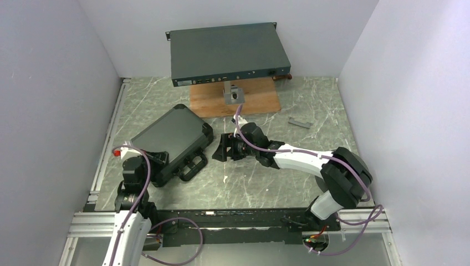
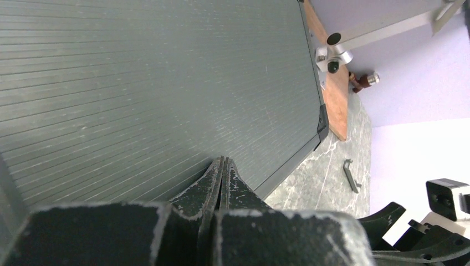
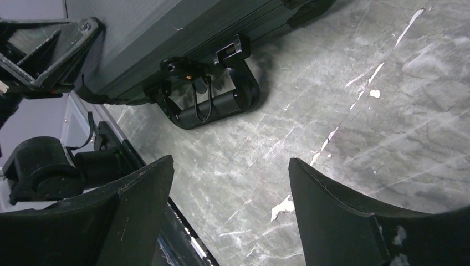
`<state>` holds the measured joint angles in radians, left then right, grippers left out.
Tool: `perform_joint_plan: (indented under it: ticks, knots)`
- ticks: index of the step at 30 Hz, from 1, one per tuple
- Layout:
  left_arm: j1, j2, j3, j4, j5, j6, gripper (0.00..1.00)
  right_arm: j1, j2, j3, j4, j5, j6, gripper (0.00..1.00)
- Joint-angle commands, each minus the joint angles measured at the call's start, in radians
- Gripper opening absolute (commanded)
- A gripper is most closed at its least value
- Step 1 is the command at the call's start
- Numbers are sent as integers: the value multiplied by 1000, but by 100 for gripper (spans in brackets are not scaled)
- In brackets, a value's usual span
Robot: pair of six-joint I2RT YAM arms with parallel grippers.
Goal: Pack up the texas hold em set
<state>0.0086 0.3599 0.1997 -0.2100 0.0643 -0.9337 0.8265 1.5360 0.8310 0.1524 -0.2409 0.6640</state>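
Left gripper: the left gripper (image 2: 222, 169) was clenched, its two black fingers pressed flat together with nothing between them. It sat over the near-left corner of the case lid. Whether it touched the lid could not be told.

Case: the small black plastic case with a ribbed lid (image 1: 169, 136) lay shut and at an angle on the grey marbled table (image 1: 266, 183), left of centre. No chips, dice or markers were in view, so they were probably already inside.

Handle: the black loop handle (image 3: 213, 105) lay flat on the table off the case's front edge, on the side facing the right arm.

Right gripper: the right gripper (image 3: 230, 216) was released and empty, jaws spread wide. It hung above bare table just beside the case's handle side.

Step in hand: the task looked nearly done, with only the lid left to fasten. The state of the catches could not be told.

Doing it well: the closed left fingers should bear down near the front edge so the light case does not slide. The right fingers should come in low, clear of the handle loop, and press each catch squarely.

Behind: the large flat grey rack unit (image 1: 227, 52) was held up on a metal stand above a wooden board (image 1: 249, 102).

Right: a small grey bar (image 1: 299, 123) lay well apart from the case. None of these three belonged in the case.
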Motion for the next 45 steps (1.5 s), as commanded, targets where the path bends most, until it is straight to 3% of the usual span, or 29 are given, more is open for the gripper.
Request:
perform_joint_plan:
  ticks: [1, 5, 13, 17, 20, 21, 28, 36, 45]
  knots:
    - [2, -57, -93, -288, -91, -21, 0, 3, 18, 18, 105, 12, 57, 77]
    - [2, -43, -94, -308, -104, -48, 0, 5, 75, 4, 170, -3, 124, 66]
    - [2, 172, -48, -289, -110, -24, 0, 14, 250, 68, 190, -81, 223, 40]
    - [2, 173, -44, -293, -101, -17, 0, 29, 312, 82, 217, -129, 257, 25]
    - [2, 123, -58, -294, -111, -20, 0, 40, 364, 102, 232, -149, 275, 3]
    - [2, 104, -62, -297, -114, -22, 0, 41, 377, 108, 237, -155, 286, 0]
    - [2, 104, -63, -294, -131, -21, 0, 49, 413, 95, 315, -159, 341, 0]
    - [2, 171, -41, -278, -133, 8, 0, 57, 479, 167, 289, -175, 346, 0]
    - [2, 143, -52, -273, -130, 10, 0, 65, 511, 187, 268, -190, 330, 0]
